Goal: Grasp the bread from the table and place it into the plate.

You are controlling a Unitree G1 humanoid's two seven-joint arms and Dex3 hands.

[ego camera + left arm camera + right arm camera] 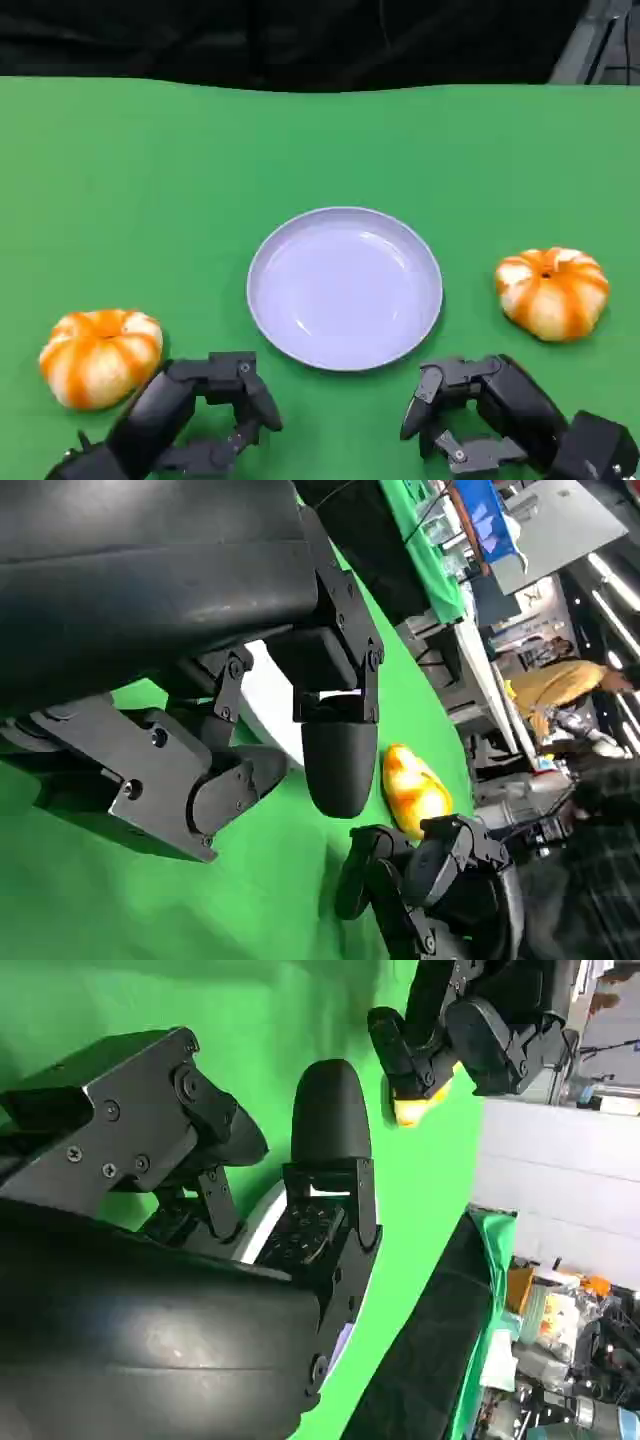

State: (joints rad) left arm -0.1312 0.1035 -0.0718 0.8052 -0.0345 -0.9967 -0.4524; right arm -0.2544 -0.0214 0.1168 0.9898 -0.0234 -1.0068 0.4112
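Observation:
A pale lilac plate [345, 288] sits mid-table with nothing on it. Two orange-and-white striped round breads lie on the green cloth: one [100, 355] at the left, one [553, 291] at the right. My left hand [205, 410] hovers low near the front edge, just right of the left bread, fingers apart and holding nothing. My right hand [480, 410] hovers in front of the plate's right side, left of and nearer than the right bread, also holding nothing. The left wrist view shows my left hand [250, 740], the right bread [412, 788] and my right hand [430, 880].
The green cloth [150, 180] covers the table up to a dark backdrop [300, 40] at the far edge. In the left wrist view a person in a yellow top [565, 685] stands among cluttered tables beyond this table.

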